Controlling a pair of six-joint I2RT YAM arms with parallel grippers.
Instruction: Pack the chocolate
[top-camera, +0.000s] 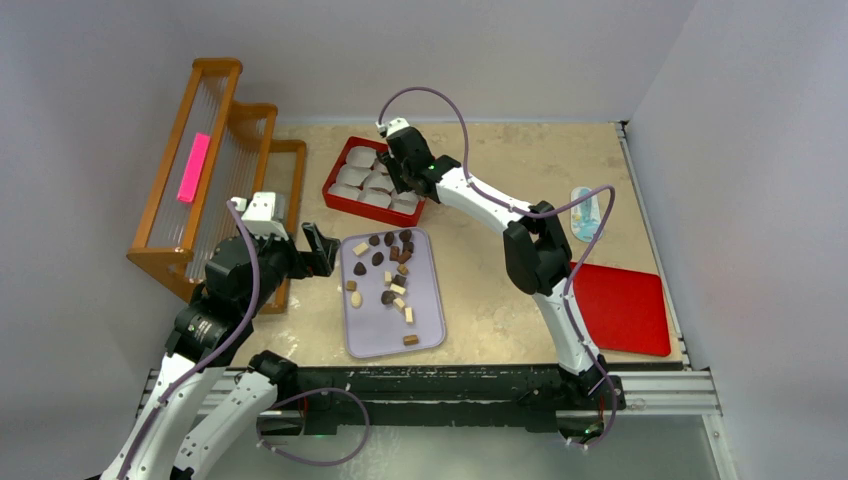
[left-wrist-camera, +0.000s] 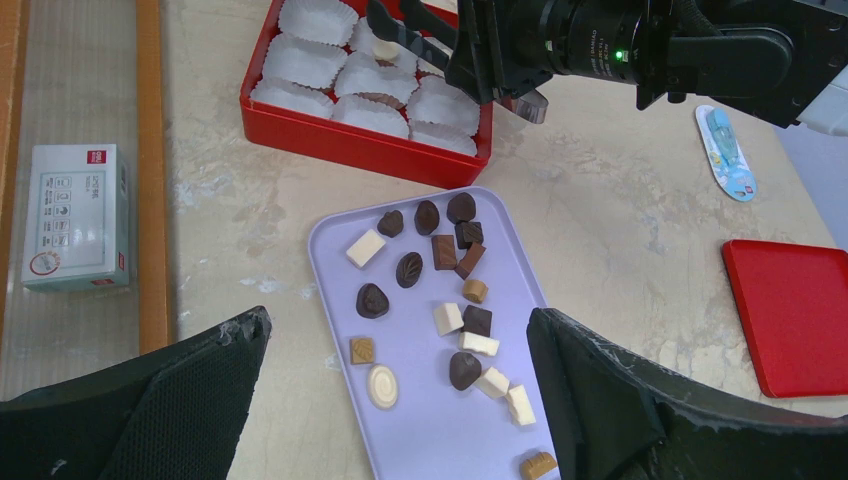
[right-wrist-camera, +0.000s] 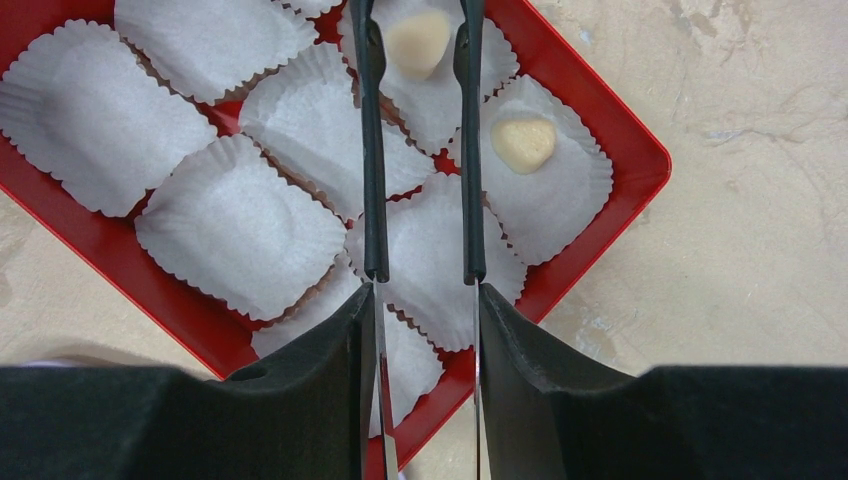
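My right tool (right-wrist-camera: 424, 296) is partly open on the black tongs (right-wrist-camera: 372, 150) over the red box (right-wrist-camera: 640, 160) near the far edge of the desk (top-camera: 480, 290). A cream piece (right-wrist-camera: 418, 42) sits between the tips, right above a paper cup (right-wrist-camera: 240, 235) where it belongs. Most of the chocolate (left-wrist-camera: 409, 269) waits on the purple tray (left-wrist-camera: 420, 440) in the middle of the desk. My left tool (left-wrist-camera: 395, 330) hangs wide open by the tray, holding nothing.
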